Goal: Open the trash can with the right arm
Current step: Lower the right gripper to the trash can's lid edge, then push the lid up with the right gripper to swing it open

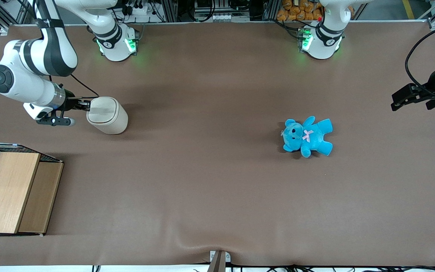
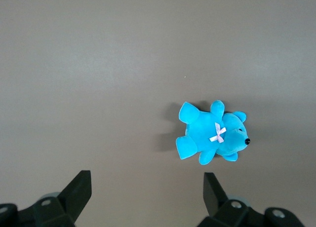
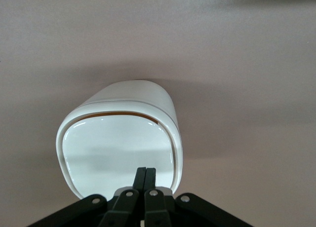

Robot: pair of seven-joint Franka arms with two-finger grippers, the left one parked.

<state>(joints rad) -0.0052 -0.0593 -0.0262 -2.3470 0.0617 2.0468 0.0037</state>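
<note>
The cream-white trash can [image 1: 107, 115] stands on the brown table toward the working arm's end. Its rimmed flip lid [image 3: 118, 150] faces up and lies flat in the rim, with a thin dark gap along one edge. My gripper [image 1: 87, 106] reaches down from the silver wrist cuff to the can's top edge. Its two black fingers are pressed together with nothing between them, and their tips [image 3: 145, 171] rest at the lid's edge, over the lid.
A wooden box [image 1: 13, 192] with a wire mesh side sits nearer the front camera than the can. A blue teddy bear [image 1: 308, 136] lies toward the parked arm's end of the table; it also shows in the left wrist view [image 2: 212, 135].
</note>
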